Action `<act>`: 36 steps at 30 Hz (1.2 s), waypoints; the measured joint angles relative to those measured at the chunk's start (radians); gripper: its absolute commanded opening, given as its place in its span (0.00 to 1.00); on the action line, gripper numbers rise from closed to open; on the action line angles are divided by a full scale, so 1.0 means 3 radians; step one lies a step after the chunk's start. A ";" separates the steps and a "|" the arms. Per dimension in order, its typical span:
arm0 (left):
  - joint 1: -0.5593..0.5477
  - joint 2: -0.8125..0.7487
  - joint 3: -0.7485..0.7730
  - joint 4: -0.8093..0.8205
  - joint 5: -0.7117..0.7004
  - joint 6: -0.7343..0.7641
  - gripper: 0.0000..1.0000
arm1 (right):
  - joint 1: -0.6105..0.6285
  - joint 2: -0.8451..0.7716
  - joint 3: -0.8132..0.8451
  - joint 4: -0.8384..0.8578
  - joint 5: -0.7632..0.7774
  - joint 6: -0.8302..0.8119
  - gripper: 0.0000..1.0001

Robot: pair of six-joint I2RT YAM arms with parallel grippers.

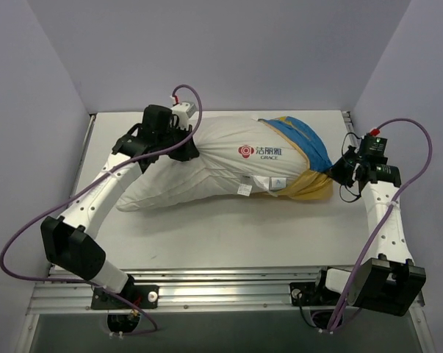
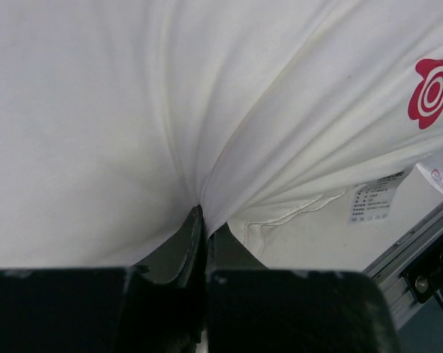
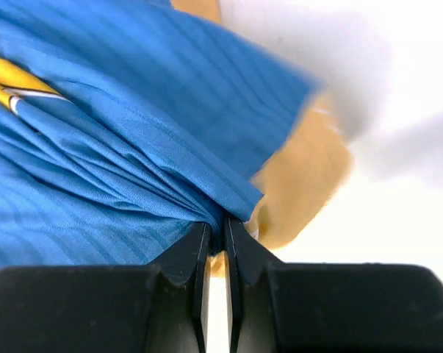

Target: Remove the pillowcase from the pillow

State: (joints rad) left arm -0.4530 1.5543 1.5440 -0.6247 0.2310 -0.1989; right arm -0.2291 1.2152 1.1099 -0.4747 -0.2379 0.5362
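At the left, the left hand (image 1: 184, 147) is clamped tight on a pinch of white cloth well in from the left end of the pillow (image 1: 206, 176). In its wrist view the fingers meet on a fold with creases fanning out from it. The pillow is held up lengthwise over the middle of the table (image 1: 228, 243), mostly bare, with its red logo (image 1: 245, 151) facing up and a small sewn tag (image 1: 278, 184) along its near seam. The pillowcase (image 1: 302, 140) is bunched over the pillow's right end only, blue on top with its yellow lining (image 1: 313, 191) turned out along the near side. At the far right, the right hand (image 1: 347, 169) is closed on a gathered fold of the blue fabric at the case's end.

This looks like the last stretch of stripping: one hand anchors the pillow and the other holds the case. The next move calls for drawing the case rightward, off the plump end, while the left grip holds firm.

Room is the snag. The right wall (image 1: 419, 95) stands near that hand, so a straight pull has little travel. The purple cable (image 1: 416, 140) loops just beside the wrist. The right hand's grip is on a thin fold and could slip if the pillow's corner catches.
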 measured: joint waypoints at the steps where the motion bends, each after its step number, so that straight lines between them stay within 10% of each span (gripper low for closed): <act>1: 0.0025 -0.0055 -0.0024 -0.0043 0.0025 0.0001 0.02 | -0.0023 -0.0020 -0.0005 -0.0057 -0.0023 -0.0032 0.00; 4: 0.0065 -0.0268 -0.0276 -0.0095 0.0062 0.0018 0.02 | -0.0046 -0.0043 -0.0036 -0.0104 -0.0079 -0.0135 0.23; 8: 0.0029 -0.0631 -0.0738 -0.0214 0.0039 0.0145 0.77 | -0.0088 -0.0163 -0.0043 -0.0070 0.0058 -0.0351 0.53; 12: 0.0025 -0.0787 -0.0688 -0.0336 0.0032 0.0108 1.00 | 0.0038 -0.0359 0.0121 -0.0042 0.0142 -0.0542 0.69; 19: 0.0033 -0.0123 0.0656 -0.0189 0.0057 0.0189 0.94 | 0.0533 -0.0128 0.0656 0.0238 0.0024 -0.0810 0.78; 30: 0.0045 0.1991 0.2304 -0.0516 0.0532 0.0534 0.97 | 0.1555 0.1694 0.1912 0.0271 0.0234 -0.1184 0.83; 34: 0.0042 0.2079 0.1962 -0.0474 0.0717 0.0512 0.62 | 0.1700 0.2163 0.2205 0.0200 0.0351 -0.1273 0.83; 36: 0.0042 0.1960 0.1736 -0.0329 0.0800 0.0484 0.23 | 0.1750 0.2294 0.2216 0.0151 0.0390 -0.1311 0.81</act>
State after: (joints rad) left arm -0.4404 2.1422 2.0647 -0.7235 0.4709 -0.0536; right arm 0.2958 1.9034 1.7748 -0.4294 -0.1207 0.1429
